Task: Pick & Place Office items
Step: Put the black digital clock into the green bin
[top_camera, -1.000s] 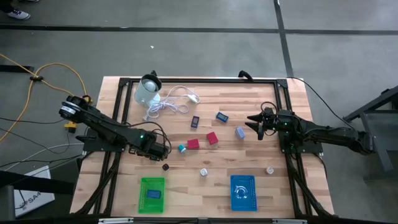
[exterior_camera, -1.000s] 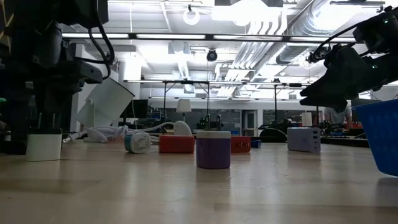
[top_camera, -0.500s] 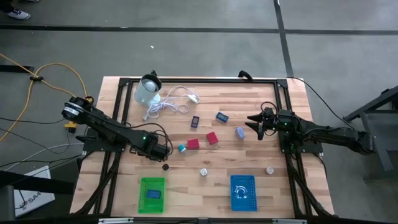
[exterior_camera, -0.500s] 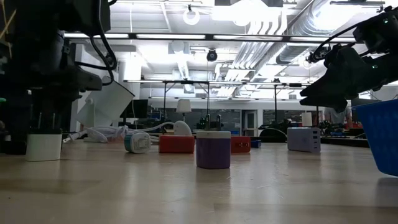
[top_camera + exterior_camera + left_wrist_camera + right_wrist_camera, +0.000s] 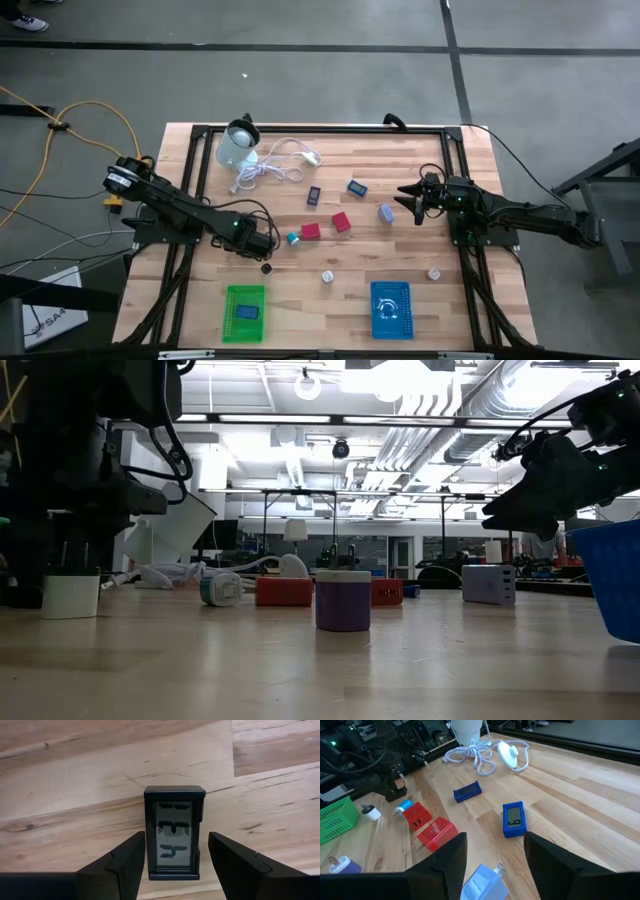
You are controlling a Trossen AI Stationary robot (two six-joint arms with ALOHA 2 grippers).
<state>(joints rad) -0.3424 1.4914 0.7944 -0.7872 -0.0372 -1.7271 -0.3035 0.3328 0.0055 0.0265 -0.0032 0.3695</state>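
The left gripper [image 5: 264,247] hangs low over the wooden table [image 5: 420,290], its fingers [image 5: 125,865] apart on either side of a small black clock [image 5: 174,833] that lies flat on the boards; the left wrist view shows a gap on each side, so nothing is gripped. In the high view that clock [image 5: 266,268] is hidden under the gripper, near the green basket [image 5: 244,312], which holds a blue piece. The right gripper [image 5: 415,203] hovers above the table beside a pale blue plug [image 5: 386,212], fingers [image 5: 445,865] apart and empty. Between the arms lie two red blocks [image 5: 310,232] [image 5: 342,221], a small blue-and-white piece [image 5: 292,238], a dark blue clock [image 5: 314,196] and a blue clock [image 5: 357,187]. A white-topped purple piece [image 5: 327,276] and another small white piece [image 5: 434,272] rest nearer the front, close to the blue basket [image 5: 390,309]. At the back, a pale container [image 5: 238,146] lies tilted beside a coiled white cable [image 5: 275,165].
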